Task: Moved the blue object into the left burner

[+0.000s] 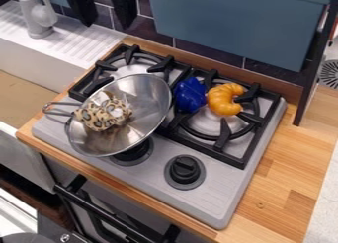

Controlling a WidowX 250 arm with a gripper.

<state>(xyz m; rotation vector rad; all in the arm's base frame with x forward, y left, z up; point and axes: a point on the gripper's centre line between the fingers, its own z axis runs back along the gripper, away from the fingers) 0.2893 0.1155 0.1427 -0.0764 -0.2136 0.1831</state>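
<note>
Glossy, lumpy blue object lower right of spread-fingered black gripper, curved orange toy farther, silver metal pan nearer, obstructing left burner

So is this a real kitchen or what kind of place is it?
It looks like a toy or play kitchen: there's a stove with burners and knobs, a metal pan resting on it, and a sink tap at the back left.
</note>
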